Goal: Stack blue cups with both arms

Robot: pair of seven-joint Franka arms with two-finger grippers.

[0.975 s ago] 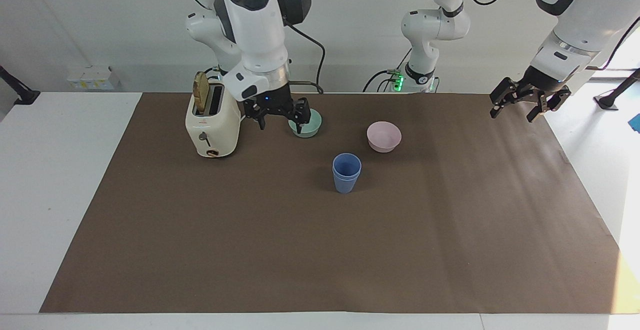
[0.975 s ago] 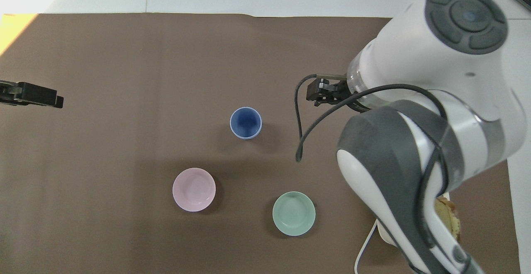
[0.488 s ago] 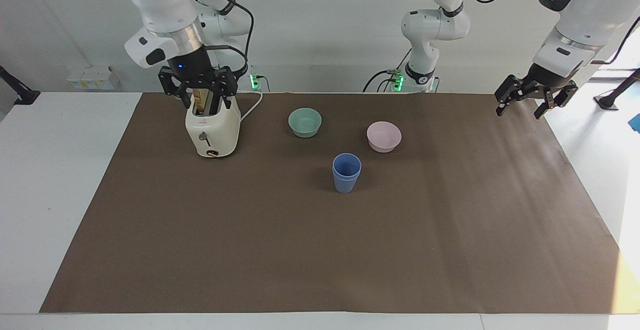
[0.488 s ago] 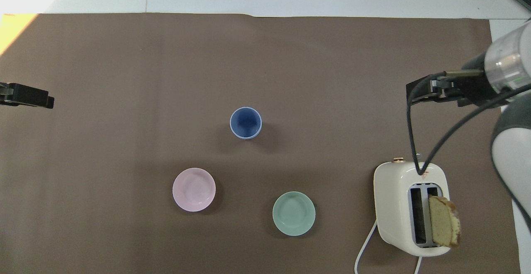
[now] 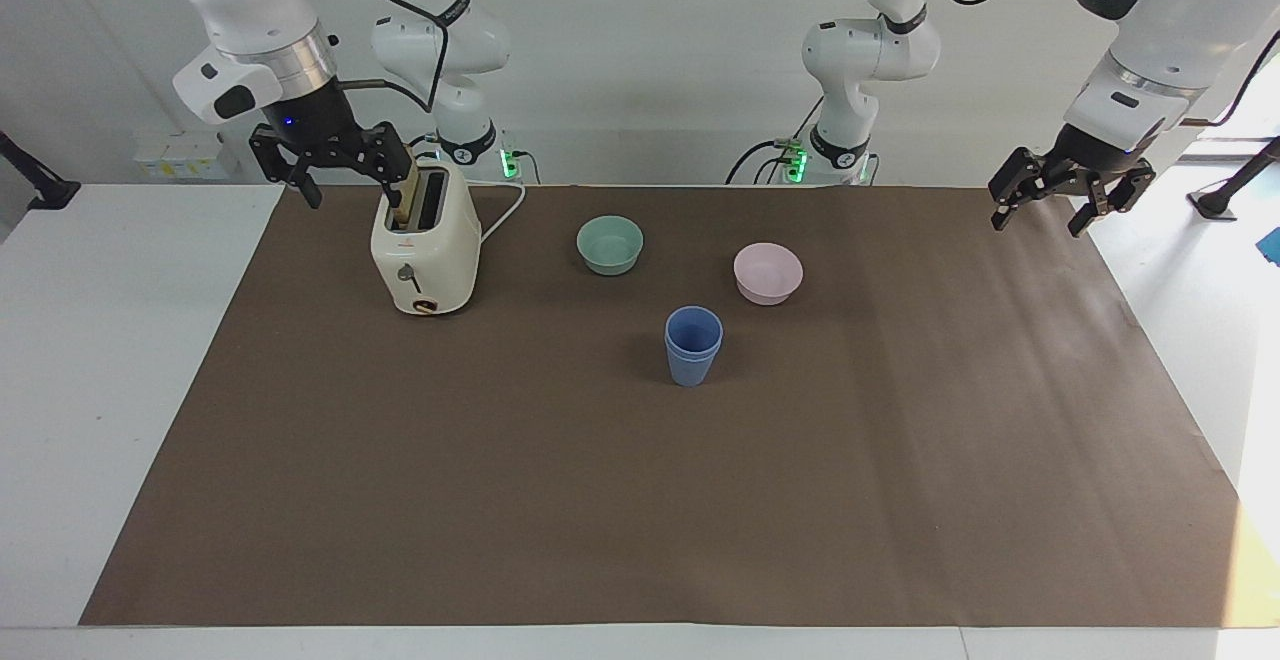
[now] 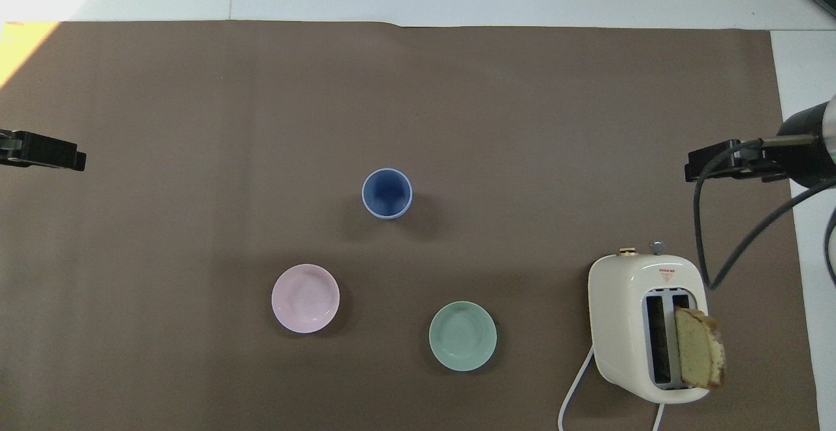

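Right gripper [image 5: 335, 162] is shown raised beside the toaster [image 5: 425, 240], fingers spread and empty. At mid-table the cups [image 5: 693, 344] are seen nested upright, farther from the robots than the green bowl [image 5: 610, 244] and pink bowl [image 5: 768, 272]. Left gripper [image 5: 1062, 198], wide and empty, hangs over the mat's [image 5: 640, 500] end. Both are well apart from the cups; stacking is judged complete.

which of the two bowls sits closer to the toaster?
The teal-green bowl, toward the right arm's end of the table, beside the cream toaster. The pink bowl sits toward the left arm's end.
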